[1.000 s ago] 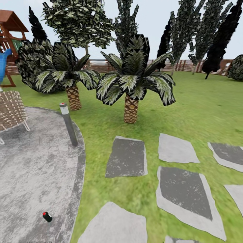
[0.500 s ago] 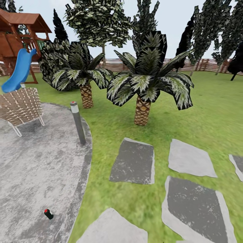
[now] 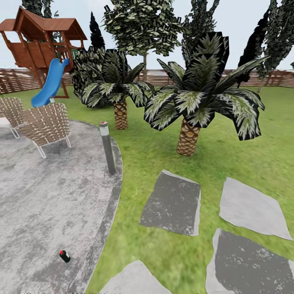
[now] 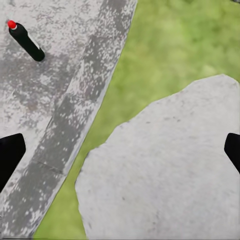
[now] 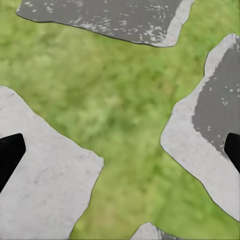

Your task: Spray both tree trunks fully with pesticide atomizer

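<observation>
The pesticide atomizer [image 3: 64,256], a tiny dark bottle with a red top, lies on the grey concrete floor [image 3: 36,204] near its curved edge, low at the left of the head view. In the left wrist view the atomizer [image 4: 25,40] lies ahead of my open left gripper [image 4: 120,152], which hovers over a stepping stone [image 4: 165,165] beside the paving edge. My right gripper [image 5: 120,152] is open over grass [image 5: 130,100] and stones. A tree [image 3: 143,24] with a thin pale trunk [image 3: 144,67] stands far back by the fence.
A grey bollard light [image 3: 107,148] stands at the paving's edge. Two scaly palms [image 3: 120,114] [image 3: 188,136] grow on the lawn. Woven chairs [image 3: 45,124] sit on the concrete at the left, with a wooden playset and blue slide [image 3: 51,81] behind. Stepping stones [image 3: 173,204] cross the grass.
The head view has swung to the left, so everything slid right in the picture and the playset and chairs came into view. The atomizer still lies on the concrete.
</observation>
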You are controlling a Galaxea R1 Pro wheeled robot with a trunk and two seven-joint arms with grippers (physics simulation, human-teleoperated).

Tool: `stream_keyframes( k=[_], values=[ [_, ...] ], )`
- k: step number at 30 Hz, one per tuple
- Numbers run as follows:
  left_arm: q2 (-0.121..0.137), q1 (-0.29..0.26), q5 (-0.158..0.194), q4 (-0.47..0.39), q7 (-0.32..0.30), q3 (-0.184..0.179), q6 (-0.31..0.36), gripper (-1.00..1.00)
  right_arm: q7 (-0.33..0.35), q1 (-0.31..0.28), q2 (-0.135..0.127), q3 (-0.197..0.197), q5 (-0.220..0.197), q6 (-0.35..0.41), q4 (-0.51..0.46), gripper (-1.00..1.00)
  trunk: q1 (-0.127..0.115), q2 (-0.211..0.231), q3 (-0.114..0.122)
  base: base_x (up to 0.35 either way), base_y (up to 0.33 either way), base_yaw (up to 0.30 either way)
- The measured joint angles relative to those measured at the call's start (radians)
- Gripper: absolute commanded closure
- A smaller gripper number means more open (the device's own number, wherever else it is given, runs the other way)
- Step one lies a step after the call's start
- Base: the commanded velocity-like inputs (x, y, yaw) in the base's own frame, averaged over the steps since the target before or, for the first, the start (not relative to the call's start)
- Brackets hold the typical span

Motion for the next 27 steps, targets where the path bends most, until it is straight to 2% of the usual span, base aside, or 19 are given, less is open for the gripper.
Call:
stream_keyframes(
  k=[17,27],
  values=[
    [0.001,0.000,0.000,0.000,0.000,0.002,-0.001,-1.00,0.000,0.000,0.000,0.000,0.000,0.000,0.000,-1.00,0.000,0.000,-0.008,0.012,-0.001,0.270],
    [0.002,0.000,0.000,0.000,0.001,0.002,0.001,-1.00,0.000,0.000,0.000,0.000,0.000,0.000,0.000,-1.00,0.000,0.000,-0.013,0.243,-0.065,0.270]
  ],
)
